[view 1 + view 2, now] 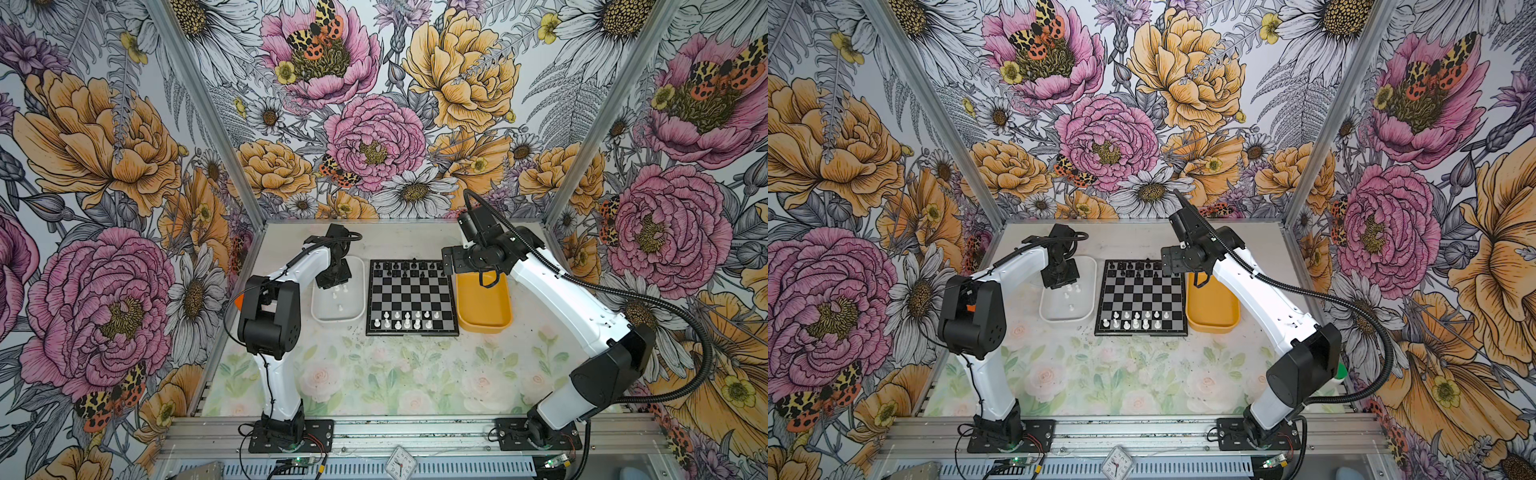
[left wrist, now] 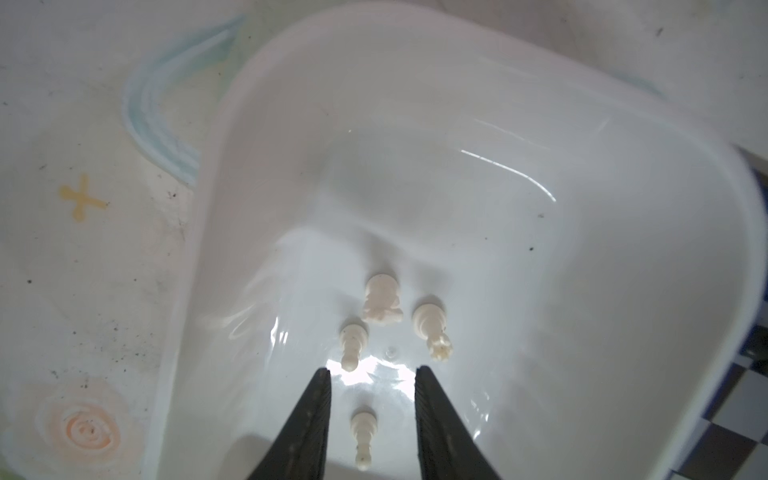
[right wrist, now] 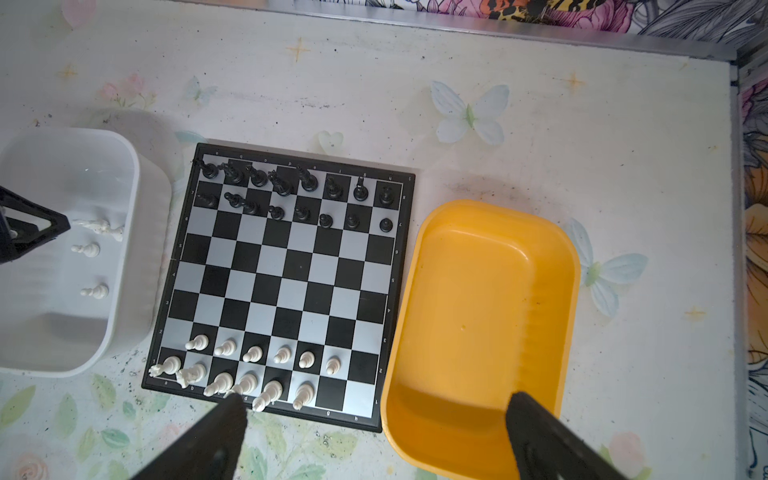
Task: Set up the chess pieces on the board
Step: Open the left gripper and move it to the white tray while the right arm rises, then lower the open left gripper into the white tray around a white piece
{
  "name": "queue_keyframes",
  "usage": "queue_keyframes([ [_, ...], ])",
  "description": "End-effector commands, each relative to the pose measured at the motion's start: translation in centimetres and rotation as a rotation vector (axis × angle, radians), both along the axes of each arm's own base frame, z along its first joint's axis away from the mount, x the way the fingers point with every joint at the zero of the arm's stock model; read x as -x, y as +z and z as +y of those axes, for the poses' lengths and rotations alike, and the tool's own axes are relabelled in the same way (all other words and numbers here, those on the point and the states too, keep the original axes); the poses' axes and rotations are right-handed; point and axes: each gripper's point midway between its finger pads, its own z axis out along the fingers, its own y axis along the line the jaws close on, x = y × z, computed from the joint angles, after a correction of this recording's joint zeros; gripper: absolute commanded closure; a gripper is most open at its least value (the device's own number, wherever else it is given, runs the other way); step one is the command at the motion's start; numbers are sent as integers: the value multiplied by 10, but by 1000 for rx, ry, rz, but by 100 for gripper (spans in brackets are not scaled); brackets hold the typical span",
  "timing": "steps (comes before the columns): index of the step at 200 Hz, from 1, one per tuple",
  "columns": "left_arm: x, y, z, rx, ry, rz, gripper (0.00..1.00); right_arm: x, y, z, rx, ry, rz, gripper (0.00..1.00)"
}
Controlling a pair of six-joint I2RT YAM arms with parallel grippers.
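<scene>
Two arms here, both white-shelled with chunky black joint housings. Left of the board (image 1: 411, 291), the left arm (image 1: 299, 266) wears a thin black cable (image 1: 269, 386) down its lower link and an orange tab (image 1: 239, 302) on the elbow block. Right of the board, the right arm (image 1: 557, 295) has a thick ribbed black hose (image 1: 710, 347). Black bolted base plates (image 1: 320, 432) sit under each. And the left gripper (image 2: 372, 374): black tapered fingers (image 2: 307, 428), finely ribbed.

Board (image 3: 286, 282) between white tray (image 3: 143, 249) and yellow tray (image 3: 478, 311), right gripper (image 3: 375, 398) spread wide
</scene>
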Motion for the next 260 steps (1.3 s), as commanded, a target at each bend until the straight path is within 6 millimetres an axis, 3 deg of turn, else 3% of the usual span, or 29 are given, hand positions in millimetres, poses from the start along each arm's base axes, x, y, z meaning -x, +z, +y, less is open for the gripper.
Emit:
queue_keyframes([
  [1, -17, 7, -3, 31, -15, -41, 64, -10, 9, 0, 0, 0, -28, 0],
  [260, -21, -20, 1, 33, -8, 13, 67, -7, 8, -13, 16, -44, -24, 0],
])
